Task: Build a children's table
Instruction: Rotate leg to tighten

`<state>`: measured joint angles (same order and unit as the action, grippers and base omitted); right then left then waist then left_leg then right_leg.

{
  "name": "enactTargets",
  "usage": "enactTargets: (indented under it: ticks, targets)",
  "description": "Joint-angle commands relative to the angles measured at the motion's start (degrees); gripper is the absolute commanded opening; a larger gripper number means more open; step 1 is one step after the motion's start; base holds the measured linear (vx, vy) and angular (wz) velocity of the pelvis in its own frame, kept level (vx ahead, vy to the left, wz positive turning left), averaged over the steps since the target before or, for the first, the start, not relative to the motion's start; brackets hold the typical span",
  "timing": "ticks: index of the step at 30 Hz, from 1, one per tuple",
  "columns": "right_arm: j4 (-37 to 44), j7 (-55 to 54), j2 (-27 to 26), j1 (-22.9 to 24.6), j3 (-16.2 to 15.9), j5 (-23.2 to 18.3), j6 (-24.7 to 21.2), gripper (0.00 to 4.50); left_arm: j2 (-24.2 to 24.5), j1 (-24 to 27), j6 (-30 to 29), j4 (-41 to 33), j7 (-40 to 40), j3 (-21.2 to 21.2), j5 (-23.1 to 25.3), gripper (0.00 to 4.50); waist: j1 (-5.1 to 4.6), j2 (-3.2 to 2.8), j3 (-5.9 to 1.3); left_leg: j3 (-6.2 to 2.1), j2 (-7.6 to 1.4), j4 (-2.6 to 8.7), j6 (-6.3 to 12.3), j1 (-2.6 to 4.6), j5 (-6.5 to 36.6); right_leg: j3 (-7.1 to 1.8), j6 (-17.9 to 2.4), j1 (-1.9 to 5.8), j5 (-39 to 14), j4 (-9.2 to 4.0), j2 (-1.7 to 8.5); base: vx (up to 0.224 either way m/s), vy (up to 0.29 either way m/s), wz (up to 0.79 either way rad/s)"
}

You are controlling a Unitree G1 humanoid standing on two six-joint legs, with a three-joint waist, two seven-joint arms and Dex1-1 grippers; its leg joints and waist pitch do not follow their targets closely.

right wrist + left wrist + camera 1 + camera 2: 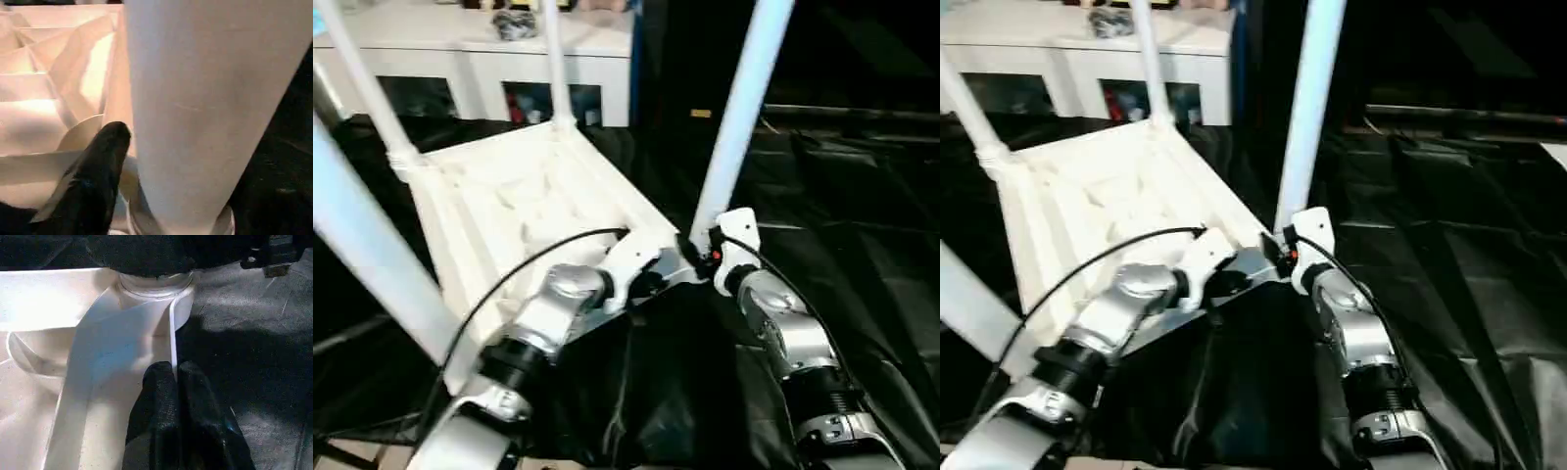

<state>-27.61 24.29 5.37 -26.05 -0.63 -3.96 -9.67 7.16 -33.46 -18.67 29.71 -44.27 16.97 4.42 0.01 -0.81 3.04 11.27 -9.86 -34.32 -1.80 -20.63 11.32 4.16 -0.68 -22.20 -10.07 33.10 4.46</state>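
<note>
The two silver forearms reached forward over the black-covered tabletop (862, 294) toward the near edge of the children's table (519, 206), which lay upside down on the cover with its ribbed underside facing up and its legs pointing upward. The left pincer (175, 369) was closed, its fingertips (161, 377) gripping the thin rim wall between them just beside the near right corner socket (156, 289). The right pincer (705, 253) sat at the foot of the near right leg (744, 117), close beside the point where that leg entered the same socket; it was slightly open. The near right leg stood seated in its socket and tilted slightly to the right. A near left leg (372, 255) rose steeply across the left of the head view. Farther back, a far left leg (362, 88) and a far right leg (553, 59) stood in their corner sockets. A white cabinet (470, 44) stood behind the tabletop.
</note>
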Motion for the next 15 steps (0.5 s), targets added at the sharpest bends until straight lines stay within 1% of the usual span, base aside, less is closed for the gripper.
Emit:
enactTargets:
  ticks: [1, 2, 3, 6, 7, 9, 10, 11, 12, 13, 14, 15]
  targets:
    - [0.1, 5.7, -0.8, 0.9, -5.9, -0.9, -1.3, 3.48, -0.3, -0.7, 2.4, -2.4, -2.0, 2.0, -0.4, 0.00, 0.21, 0.20, -3.11, -2.28, -3.40, 4.90, 0.93, 0.60, 19.1, -2.72, -9.8, 1.46, -24.1, -4.98, 4.56, 0.000, 0.000, 0.00]
    - [1.4, 8.6, 1.5, 1.2, -6.8, -0.4, -1.2, 3.56, 1.0, -0.5, 3.1, -2.8, -4.0, 2.1, -0.8, 0.00, 0.42, 0.20, -3.21, -2.25, -3.45, 4.90, 1.05, 0.62, 18.2, -2.69, -10.2, 1.67, -22.4, -4.76, 4.45, 0.000, 0.000, 0.00]
    - [2.1, 10.5, 2.9, 1.4, -7.2, -0.3, -1.0, 3.56, 1.8, -0.3, 3.1, -2.9, -5.0, 2.1, -1.0, 0.00, 0.40, 0.18, -3.24, -2.09, -3.48, 4.85, 1.21, 0.62, 17.8, -2.82, -10.5, 1.60, -21.4, -4.67, 4.41, 0.000, 0.000, 0.00]
    - [3.9, 15.7, 6.0, 1.9, -7.6, -1.1, -0.4, 3.56, 3.7, -0.1, 3.8, -3.2, -7.7, 2.1, -1.5, 0.00, 0.63, 0.19, -3.36, -1.88, -3.56, 4.73, 1.92, 0.53, 15.8, -3.01, -12.1, 1.75, -17.5, -4.19, 4.47, 0.000, 0.000, 0.00]
    - [4.8, 18.7, 7.8, 2.2, -7.7, -1.6, -0.2, 3.56, 4.9, 0.1, 4.6, -3.4, -9.9, 2.1, -1.9, 0.00, 0.73, 0.18, -3.48, -1.86, -3.59, 4.63, 2.21, 0.46, 14.8, -3.00, -12.5, 1.93, -16.3, -4.00, 4.51, 0.000, 0.000, 0.00]
    - [6.3, 23.0, 10.2, 2.8, -8.1, -2.3, -0.4, 3.56, 6.5, 0.8, 6.4, -4.0, -13.6, 2.2, -3.0, 0.00, 1.11, 0.15, -3.69, -1.73, -3.65, 4.40, 3.15, 0.49, 12.9, -3.05, -13.2, 2.05, -13.1, -3.64, 4.46, 0.000, 0.000, 0.00]
    - [6.7, 24.1, 10.9, 3.0, -8.3, -2.5, -0.4, 3.56, 7.0, 1.0, 6.7, -4.2, -14.6, 2.2, -3.3, 0.00, 1.15, 0.08, -3.80, -1.63, -3.74, 4.29, 3.83, 0.34, 11.1, -3.13, -14.3, 2.01, -10.1, -3.16, 4.47, 0.000, 0.000, 0.00]
    - [7.5, 26.4, 12.1, 3.4, -8.5, -2.9, -0.6, 3.56, 7.8, 1.3, 7.4, -4.6, -16.4, 2.2, -3.8, 0.00, 1.39, 0.18, -3.86, -1.55, -3.71, 4.15, 4.39, 0.39, 9.9, -3.09, -14.8, 2.09, -8.3, -2.99, 4.36, 0.000, 0.000, 0.00]
    - [7.5, 26.4, 12.1, 3.4, -8.5, -2.9, -0.6, 3.56, 7.8, 1.3, 7.4, -4.6, -16.4, 2.2, -3.8, 0.00, 1.39, 0.18, -3.86, -1.55, -3.71, 4.15, 4.39, 0.39, 9.9, -3.09, -14.8, 2.09, -8.3, -2.99, 4.36, 0.000, 0.000, 0.00]
    - [8.3, 28.5, 13.4, 3.8, -8.8, -3.2, -0.7, 3.56, 8.6, 1.7, 7.5, -5.3, -18.2, 2.3, -4.4, 0.00, 1.96, 0.12, -4.18, -1.51, -3.85, 3.99, 5.33, 0.39, 6.9, -3.11, -15.6, 2.30, -4.6, -2.31, 4.44, 0.000, 0.000, 0.00]
    - [9.0, 30.6, 14.7, 4.1, -9.1, -3.6, -0.8, 3.56, 9.5, 1.9, 8.0, -5.5, -19.5, 2.4, -4.7, 0.00, 2.20, 0.12, -4.23, -1.40, -3.84, 3.85, 6.09, 0.39, 5.1, -3.07, -16.3, 2.19, -1.9, -1.93, 4.27, 0.000, 0.000, 0.00]
    - [10.0, 33.2, 16.4, 4.5, -9.5, -4.4, -1.0, 3.56, 11.0, 2.5, 8.2, -6.2, -21.9, 2.8, -5.3, 0.00, 2.40, 0.20, -4.24, -1.39, -3.86, 3.81, 6.43, 0.35, 4.6, -3.05, -16.4, 2.27, -1.1, -1.82, 4.27, 0.000, 0.000, 0.00]
